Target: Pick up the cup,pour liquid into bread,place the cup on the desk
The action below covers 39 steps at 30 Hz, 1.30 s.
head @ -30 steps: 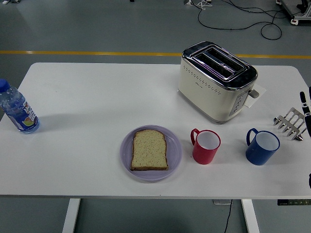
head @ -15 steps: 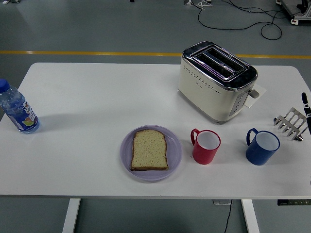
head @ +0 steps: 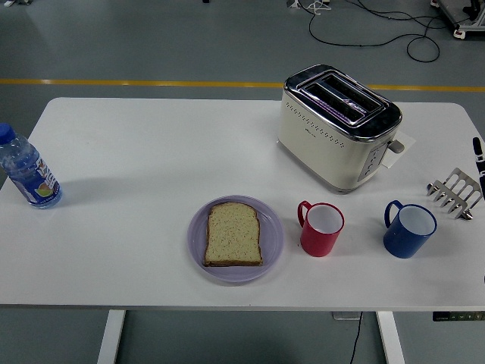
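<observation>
A red cup (head: 321, 228) stands upright on the white table (head: 151, 152), just right of a lilac plate (head: 196, 244) bearing one slice of bread (head: 234, 234). A blue cup (head: 409, 229) stands upright further right. Both cups have their handles at the upper left, and nothing touches them. Only a thin black sliver of my right hand (head: 479, 153) shows at the right edge, well above and right of the blue cup. My left arm is out of view.
A cream toaster (head: 337, 125) stands behind the cups with a white paper beside it. A metal toast rack (head: 455, 193) sits near the right edge. A water bottle (head: 28, 177) stands at the far left. Cables lie on the floor beyond.
My right hand has barely moved, though less of it shows now. The cups, plate and bread have not moved.
</observation>
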Tool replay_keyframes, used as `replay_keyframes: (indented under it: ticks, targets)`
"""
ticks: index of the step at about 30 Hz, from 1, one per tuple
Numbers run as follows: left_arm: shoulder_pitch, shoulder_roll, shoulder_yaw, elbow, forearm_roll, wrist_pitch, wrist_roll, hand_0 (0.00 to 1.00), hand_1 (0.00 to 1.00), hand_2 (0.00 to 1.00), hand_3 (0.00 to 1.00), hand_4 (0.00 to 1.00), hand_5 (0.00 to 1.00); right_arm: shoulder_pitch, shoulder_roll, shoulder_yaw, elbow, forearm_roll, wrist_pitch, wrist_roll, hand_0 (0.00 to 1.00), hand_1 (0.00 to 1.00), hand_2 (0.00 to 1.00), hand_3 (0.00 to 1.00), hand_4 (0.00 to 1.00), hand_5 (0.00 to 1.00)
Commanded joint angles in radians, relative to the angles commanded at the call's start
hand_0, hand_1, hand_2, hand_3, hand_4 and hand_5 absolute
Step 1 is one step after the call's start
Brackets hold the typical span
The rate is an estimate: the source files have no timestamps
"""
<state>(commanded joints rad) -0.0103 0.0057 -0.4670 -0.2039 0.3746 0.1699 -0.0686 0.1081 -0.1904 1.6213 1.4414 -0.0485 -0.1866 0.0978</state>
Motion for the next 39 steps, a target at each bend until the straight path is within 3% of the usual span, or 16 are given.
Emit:
replay_keyframes:
  ticks: [39]
  targets:
    - [0.018, 0.007, 0.019, 0.002, -0.005, 0.003, -0.001, 0.647, 0.653, 0.642, 0.533, 0.304, 0.764, -0.014, 0.01, -0.004, -0.02, 0.023, 0.006, -0.011, 0.654, 0.601, 0.633, 0.599, 0.504, 0.263]
